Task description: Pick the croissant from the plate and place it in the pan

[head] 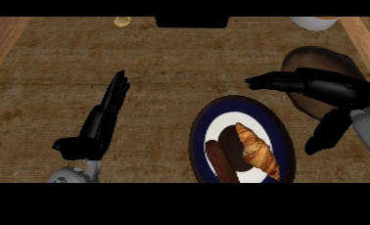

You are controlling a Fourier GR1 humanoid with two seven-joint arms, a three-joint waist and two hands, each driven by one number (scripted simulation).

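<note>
head view, looking steeply down on the brown counter (166, 72). we are seeing the croissant (258, 151) lying on the white centre of a blue-rimmed plate (201, 138), toward the plate's right side, with its long axis running from upper left to lower right. it is sharing the plate with a dark round piece (231, 146), which it is touching along its left flank, and with a brown sausage (220, 163) lying at the left of that piece. no hand is touching the croissant.

the pan (318, 58) is showing as a dark brown oval up and to the right of the plate, near it, and it is holding no food that we can make out. the right hand (327, 90) is lying across the pan in this view, its fingers (269, 81) stretching out straight toward the left and its thumb (324, 133) pointing down beside the plate's right rim; the hand is spread and is holding nothing. how high it is standing above the pan we cannot tell.

the left hand (101, 119) is resting well to the left of the plate, its fingers straight, pressed together and pointing up the view, and it is grasping nothing.

along the far edge we are noting a small yellow item (123, 21), a black block (192, 22) and a white bowl (313, 23).
</note>
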